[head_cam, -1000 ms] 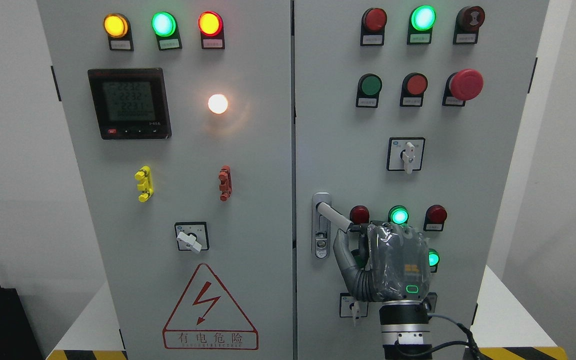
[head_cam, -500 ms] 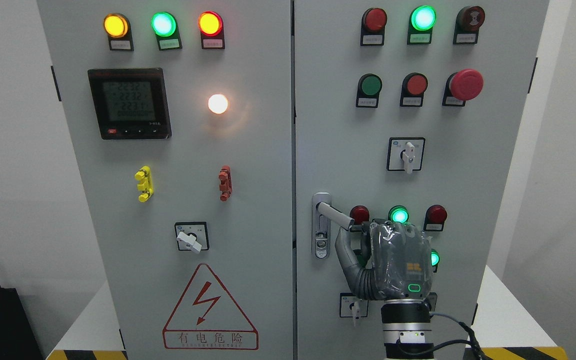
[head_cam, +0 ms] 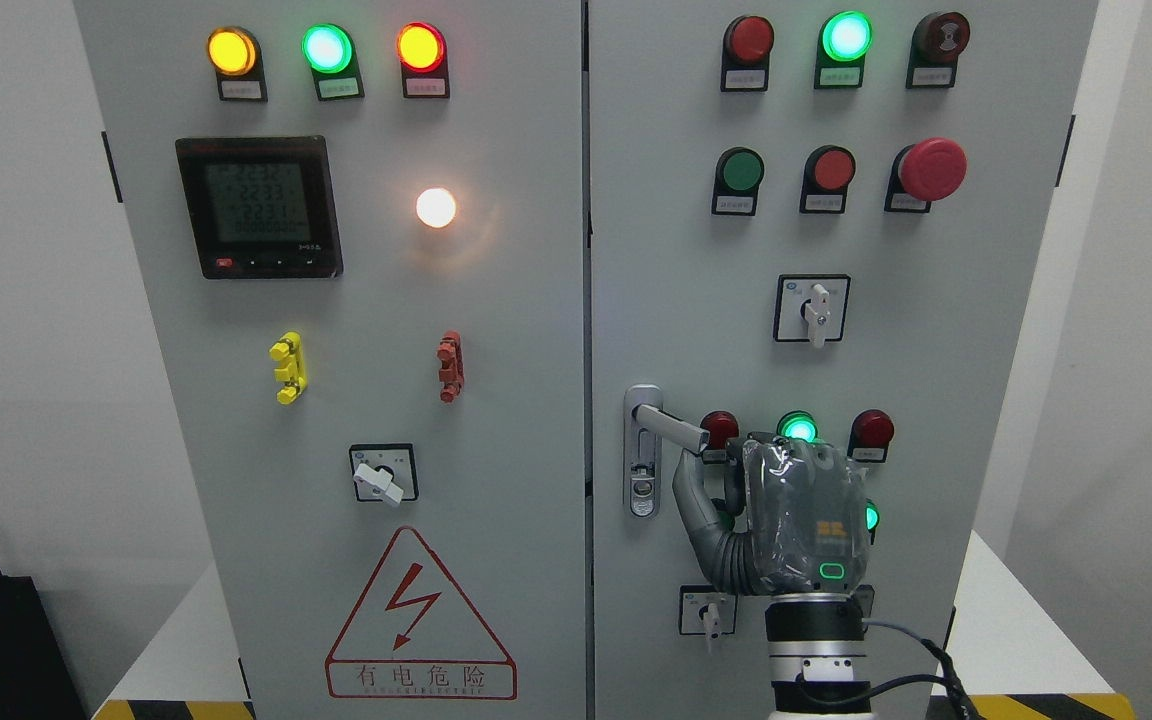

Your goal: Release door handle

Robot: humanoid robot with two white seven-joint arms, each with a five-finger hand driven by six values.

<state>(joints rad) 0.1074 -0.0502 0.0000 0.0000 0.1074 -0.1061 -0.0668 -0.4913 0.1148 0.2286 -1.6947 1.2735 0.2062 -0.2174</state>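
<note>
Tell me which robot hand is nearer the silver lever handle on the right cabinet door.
Right. The right hand sits just below and right of the silver lever handle, thumb right under its free end. The left hand is not in view.

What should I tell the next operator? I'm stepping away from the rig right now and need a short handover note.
Right hand: at the free end of the door handle on the right cabinet door; whether it grips cannot be told.
Left hand: out of view.
Handle: swung out from its lock plate, pointing right and slightly down.
Done: handle pulled out of its plate.
Left: confirm release, draw the hand clear, mind the indicator lamps beside it.
</note>
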